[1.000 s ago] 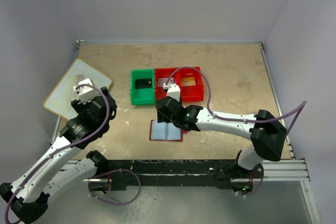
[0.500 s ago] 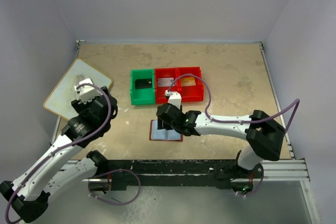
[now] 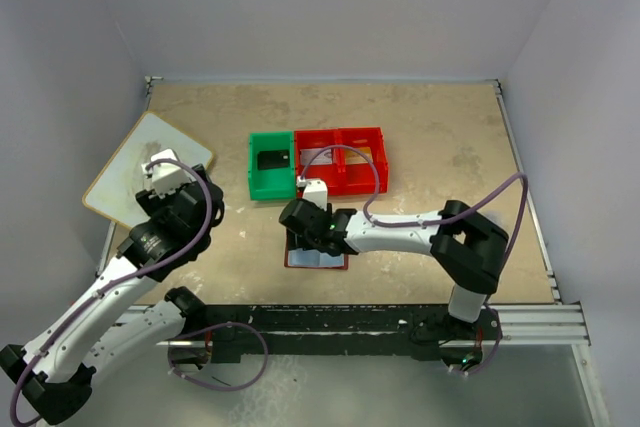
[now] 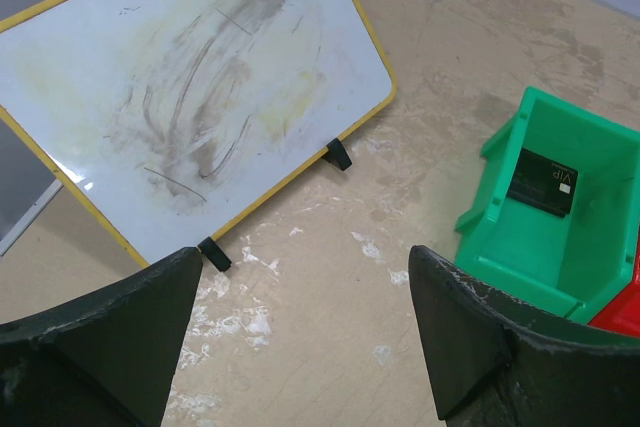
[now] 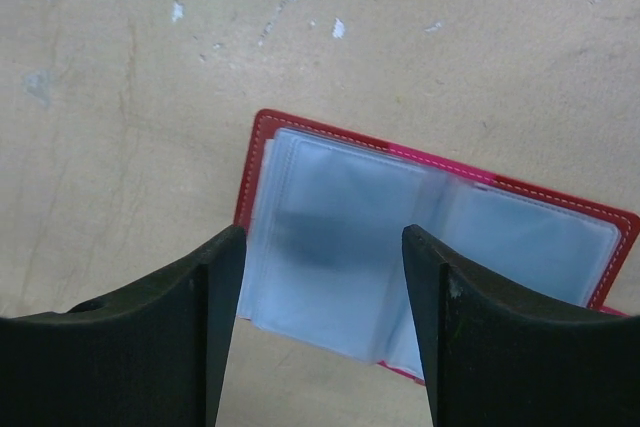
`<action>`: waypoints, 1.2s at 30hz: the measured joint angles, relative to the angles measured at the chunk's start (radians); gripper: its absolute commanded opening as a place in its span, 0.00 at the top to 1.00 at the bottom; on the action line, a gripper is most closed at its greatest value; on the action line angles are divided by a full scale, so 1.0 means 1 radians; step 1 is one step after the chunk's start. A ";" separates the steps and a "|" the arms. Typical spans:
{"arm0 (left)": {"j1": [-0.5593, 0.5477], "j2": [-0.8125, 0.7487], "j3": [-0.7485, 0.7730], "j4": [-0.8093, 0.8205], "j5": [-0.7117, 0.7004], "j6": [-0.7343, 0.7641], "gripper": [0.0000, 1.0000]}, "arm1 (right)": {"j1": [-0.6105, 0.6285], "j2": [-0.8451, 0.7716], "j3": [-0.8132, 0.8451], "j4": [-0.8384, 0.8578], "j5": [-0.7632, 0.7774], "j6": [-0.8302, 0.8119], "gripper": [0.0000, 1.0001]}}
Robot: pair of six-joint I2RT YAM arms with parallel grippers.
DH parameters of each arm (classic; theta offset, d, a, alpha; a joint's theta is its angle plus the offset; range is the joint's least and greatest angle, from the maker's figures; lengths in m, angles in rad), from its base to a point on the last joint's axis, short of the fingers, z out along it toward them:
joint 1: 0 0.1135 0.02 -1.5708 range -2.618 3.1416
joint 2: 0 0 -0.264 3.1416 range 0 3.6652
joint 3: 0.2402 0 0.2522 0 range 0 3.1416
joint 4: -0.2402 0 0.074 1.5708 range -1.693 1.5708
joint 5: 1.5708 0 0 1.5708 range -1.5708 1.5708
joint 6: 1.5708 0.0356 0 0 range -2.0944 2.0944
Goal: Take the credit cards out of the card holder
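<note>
Card holder (image 3: 318,253): lies open and flat on the table (image 3: 440,147), near the front edge and between the two arm bases. Maroon cover down, pale blue-clear sleeves (image 5: 340,237) up. Shows a darker patch on the left page in the right wrist view; card or shadow, cannot tell.

Right gripper (image 3: 303,217) (image 5: 322,237): hangs directly over that left page, jaws apart and holding nothing. One finger over the cover's left edge, the other near the fold. Touching the sleeve or just above it, cannot tell.

Black card (image 3: 272,159) (image 4: 543,183): lies flat on the floor of the green bin (image 3: 256,179), beyond the holder and apart from it.

Red bin (image 3: 340,185): touches the green one on its right side and has two compartments. Pale card (image 3: 316,156) in the compartment next to the green; contents of the far one too small to make out.

Left gripper (image 3: 170,182) (image 4: 305,257): hovers well to the left, above the near edge of the white board (image 3: 140,162) (image 4: 190,97), jaws wide apart, gripping nothing.
</note>
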 measured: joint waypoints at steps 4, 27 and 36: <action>0.000 0.001 0.000 0.000 0.002 0.003 0.18 | 0.000 0.017 0.040 -0.007 0.001 -0.003 0.33; 0.000 0.023 0.000 0.000 0.027 0.017 0.18 | 0.006 0.060 0.031 -0.053 -0.012 0.039 0.39; 0.000 0.023 0.000 0.000 0.029 0.019 0.18 | -0.003 0.004 -0.068 0.078 -0.040 0.046 0.41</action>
